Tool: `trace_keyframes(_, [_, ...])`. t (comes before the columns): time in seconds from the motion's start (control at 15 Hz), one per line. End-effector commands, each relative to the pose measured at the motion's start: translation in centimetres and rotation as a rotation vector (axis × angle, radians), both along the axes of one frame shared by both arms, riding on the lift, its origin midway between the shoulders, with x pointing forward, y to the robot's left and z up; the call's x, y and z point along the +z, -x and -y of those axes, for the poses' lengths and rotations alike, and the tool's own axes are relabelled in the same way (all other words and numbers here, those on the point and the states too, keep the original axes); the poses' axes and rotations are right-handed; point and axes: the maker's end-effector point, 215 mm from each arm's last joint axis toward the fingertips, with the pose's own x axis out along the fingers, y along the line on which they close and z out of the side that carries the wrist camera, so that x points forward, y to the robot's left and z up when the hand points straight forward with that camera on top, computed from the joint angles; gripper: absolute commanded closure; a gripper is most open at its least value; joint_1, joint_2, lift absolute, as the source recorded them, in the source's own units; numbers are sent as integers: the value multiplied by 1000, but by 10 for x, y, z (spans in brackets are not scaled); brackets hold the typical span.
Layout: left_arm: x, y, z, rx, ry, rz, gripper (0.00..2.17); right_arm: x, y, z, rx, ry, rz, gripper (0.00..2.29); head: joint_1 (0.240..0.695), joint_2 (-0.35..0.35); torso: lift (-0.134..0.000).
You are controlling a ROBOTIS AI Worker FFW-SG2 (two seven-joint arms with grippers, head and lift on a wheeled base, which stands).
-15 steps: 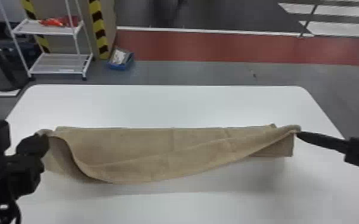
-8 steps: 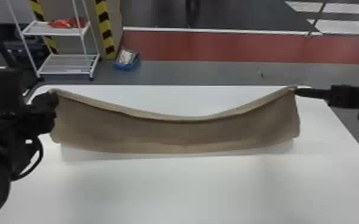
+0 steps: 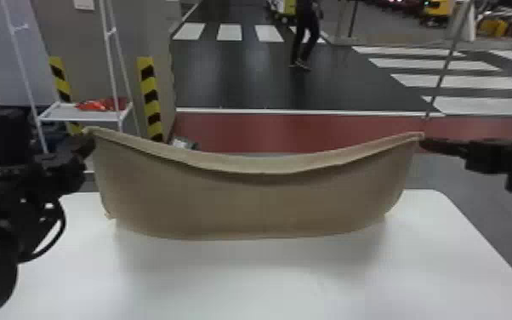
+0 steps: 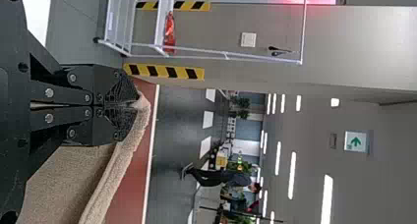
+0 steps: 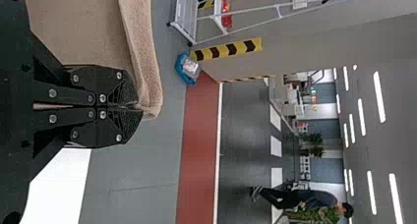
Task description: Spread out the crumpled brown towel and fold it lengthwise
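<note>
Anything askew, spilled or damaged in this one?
Nothing stands out. The brown towel hangs between the left gripper and the right gripper, its upper edge sagging mid-span as slack cloth would, with no tear or stain in view.

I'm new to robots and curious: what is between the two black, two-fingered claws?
The brown fabric towel, its upper edge sagging mid-span, stretches from the left claw to the right claw, as the head view shows.
</note>
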Motion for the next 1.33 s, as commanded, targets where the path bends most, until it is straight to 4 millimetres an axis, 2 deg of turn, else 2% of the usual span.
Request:
trace_keyframes(0.0, [-29, 25, 11, -28, -2, -51, 1362, -21, 23, 7, 31, -15, -8, 1268, 462, -62, -124])
trace_keyframes(0.13, [-68, 61, 6, -20, -6, -109, 1362, -37, 55, 12, 69, -26, -8, 1268, 495, -78, -124])
trace_keyframes(0.27, [-101, 100, 6, -20, -10, -172, 1366, -54, 95, 22, 68, -74, -43, 1268, 546, -85, -124])
trace_keyframes(0.33, [-115, 121, 8, -24, -12, -197, 1366, -62, 115, 27, 64, -87, -61, 1268, 569, -88, -124])
trace_keyframes(0.4, [-131, 142, 3, -18, -15, -229, 1362, -78, 137, 32, 60, -113, -98, 1268, 621, -99, -124])
trace_keyframes(0.53, [-155, 174, -1, -16, -19, -287, 1362, -101, 177, 38, 61, -160, -140, 1268, 682, -114, -124])
trace_keyframes(0.6, [-162, 188, -1, -17, -29, -305, 1362, -114, 197, 42, 49, -180, -161, 1268, 695, -120, -124])
trace_keyframes(0.73, [-168, 214, -3, -13, -37, -327, 1362, -128, 232, 45, 36, -230, -198, 1268, 695, -132, -124])
trace_keyframes(0.87, [-167, 241, -5, -10, -51, -354, 1366, -130, 265, 45, 7, -256, -210, 1268, 695, -150, -124])
trace_keyframes(1.0, [-179, 273, -4, -3, -64, -435, 1366, -135, 300, 45, -27, -308, -241, 1268, 695, -158, -124])
trace_keyframes(1.07, [-179, 283, -2, -4, -65, -455, 1366, -132, 311, 43, -29, -332, -226, 1268, 695, -162, -124])
trace_keyframes(1.13, [-174, 282, -1, -11, -66, -445, 1366, -127, 312, 47, -36, -332, -211, 1268, 695, -173, -124])
trace_keyframes(1.2, [-165, 274, -4, -5, -69, -422, 1366, -119, 305, 49, -38, -333, -202, 1268, 695, -183, -124])
trace_keyframes(1.27, [-151, 257, -7, 0, -68, -386, 1366, -100, 284, 49, -36, -335, -171, 1268, 695, -190, -124])
